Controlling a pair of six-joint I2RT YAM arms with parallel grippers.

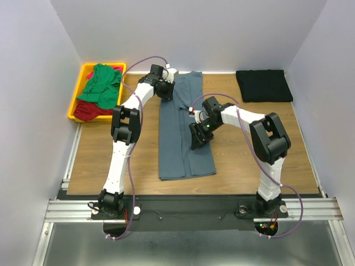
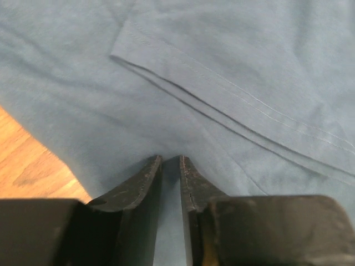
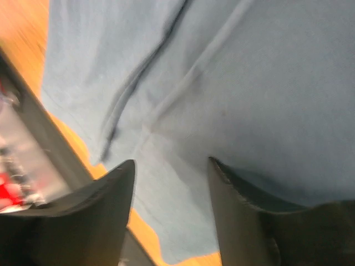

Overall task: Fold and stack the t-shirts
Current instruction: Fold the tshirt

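Note:
The slate blue-grey t-shirt (image 1: 172, 149) lies lengthwise down the middle of the table, its sides folded in. My left gripper (image 1: 165, 91) is at the shirt's far left corner. In the left wrist view (image 2: 170, 158) its jaws are nearly together, opening just over the cloth (image 2: 222, 66) beside a hemmed sleeve edge. My right gripper (image 1: 198, 139) is open over the shirt's right half. Its wrist view (image 3: 172, 162) shows it just above the cloth (image 3: 249, 83). The black t-shirt (image 1: 263, 85) lies folded at the back right. The green t-shirt (image 1: 102, 83) and the red t-shirt (image 1: 89, 111) lie crumpled in the tray.
The yellow plastic tray (image 1: 76, 97) stands at the back left corner. White walls close in the table on three sides. Bare wood (image 1: 111, 160) shows on both sides of the blue-grey shirt.

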